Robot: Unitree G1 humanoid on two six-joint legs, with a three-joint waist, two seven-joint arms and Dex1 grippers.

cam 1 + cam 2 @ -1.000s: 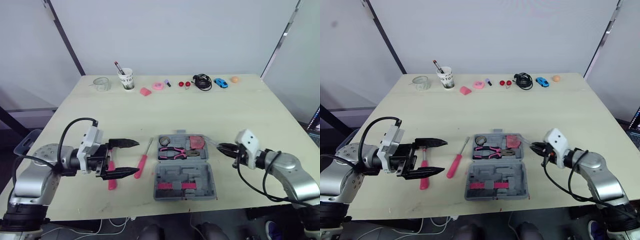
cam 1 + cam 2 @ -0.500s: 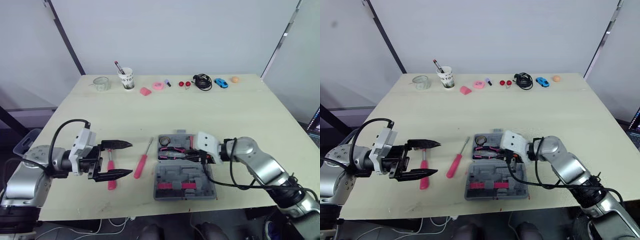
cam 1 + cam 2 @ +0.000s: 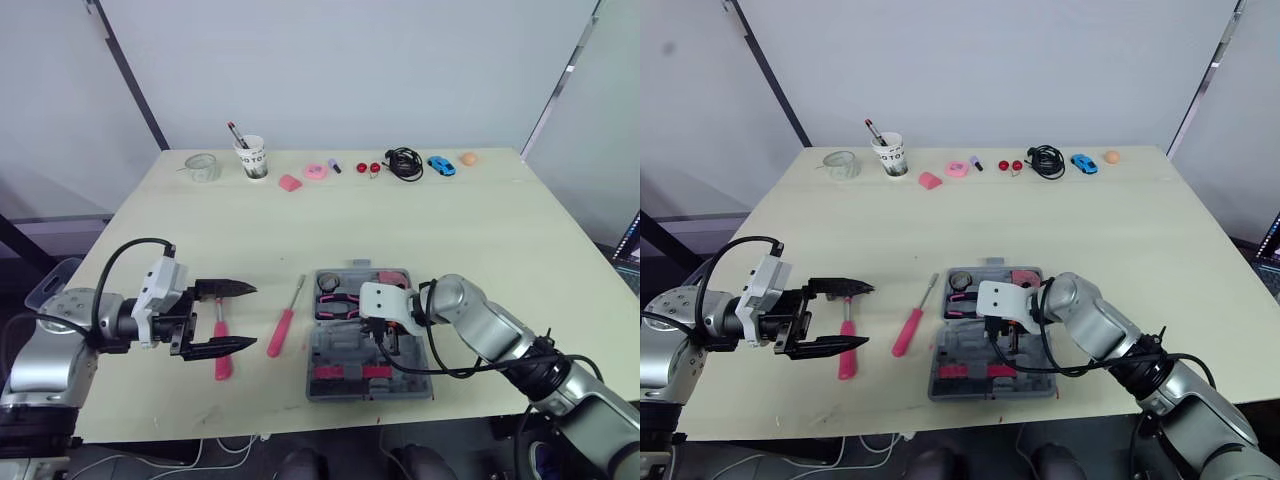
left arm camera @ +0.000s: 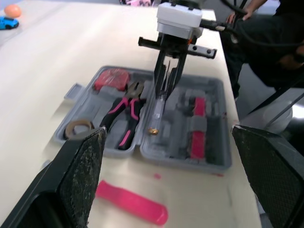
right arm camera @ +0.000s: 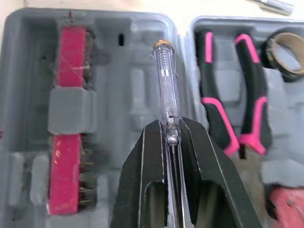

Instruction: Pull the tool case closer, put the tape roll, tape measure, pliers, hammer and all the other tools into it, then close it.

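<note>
Right wrist view puts the right end effector (image 5: 171,127) clamped on a clear tester (image 5: 166,80). The tester juts ahead of the fingers over the open case (image 3: 330,352), above the near half beside the hinge. Its long axis runs roughly left-right, parallel to the pliers (image 5: 223,111), which lie in the far half with the tape roll (image 5: 287,50). Its cap end points left. We judge a free groove sits just under it, so lowering should seat it. Left of the case, the left end effector (image 3: 253,316) hovers spread wide over the hammer (image 3: 221,352) on the table (image 3: 300,220). The screwdriver (image 3: 283,330) lies just right of the hammer, nearer the case.
</note>
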